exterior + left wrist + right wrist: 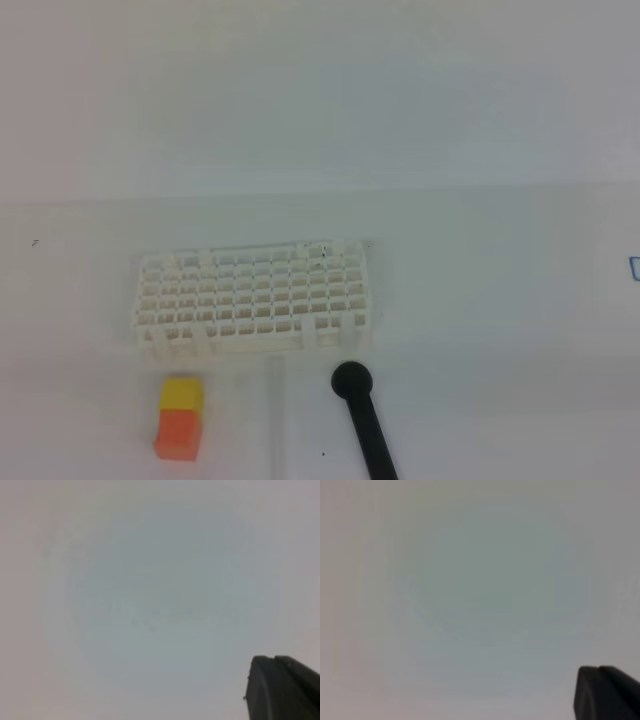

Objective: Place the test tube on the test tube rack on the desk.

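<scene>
White desk [500, 300] carries the test tube [279, 420], apparently lengthwise just before the test tube rack [255, 295]; both grippers clenched, empty, neither evidently nearer

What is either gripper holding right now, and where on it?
Nothing. The test tube lies on the desk by the rack.

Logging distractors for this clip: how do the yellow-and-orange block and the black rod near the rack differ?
The block is short, squarish and two-coloured, yellow over orange; the rod is long, slim and all black with a round head. The block lies wholly in the high view; the rod runs off its bottom edge. The block sits below the rack's left end, the rod below its right end. Both rest on the desk, apart from the rack.
</scene>
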`<act>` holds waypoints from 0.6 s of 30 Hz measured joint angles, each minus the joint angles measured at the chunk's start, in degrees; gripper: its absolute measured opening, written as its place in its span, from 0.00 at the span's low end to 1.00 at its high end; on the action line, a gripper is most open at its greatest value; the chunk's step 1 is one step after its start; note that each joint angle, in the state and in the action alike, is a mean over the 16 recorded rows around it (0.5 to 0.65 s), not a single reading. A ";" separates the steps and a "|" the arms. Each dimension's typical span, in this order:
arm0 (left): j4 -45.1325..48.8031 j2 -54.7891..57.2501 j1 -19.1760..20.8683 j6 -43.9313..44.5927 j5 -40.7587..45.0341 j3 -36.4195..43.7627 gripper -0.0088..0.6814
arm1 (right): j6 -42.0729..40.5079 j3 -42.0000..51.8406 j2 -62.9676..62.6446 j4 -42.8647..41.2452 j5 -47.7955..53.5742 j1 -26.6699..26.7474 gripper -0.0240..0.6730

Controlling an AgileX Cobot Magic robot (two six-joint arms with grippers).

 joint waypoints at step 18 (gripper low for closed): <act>-20.46 18.76 -3.66 10.89 39.01 -14.27 0.01 | -6.81 -23.57 13.54 5.92 38.30 0.00 0.03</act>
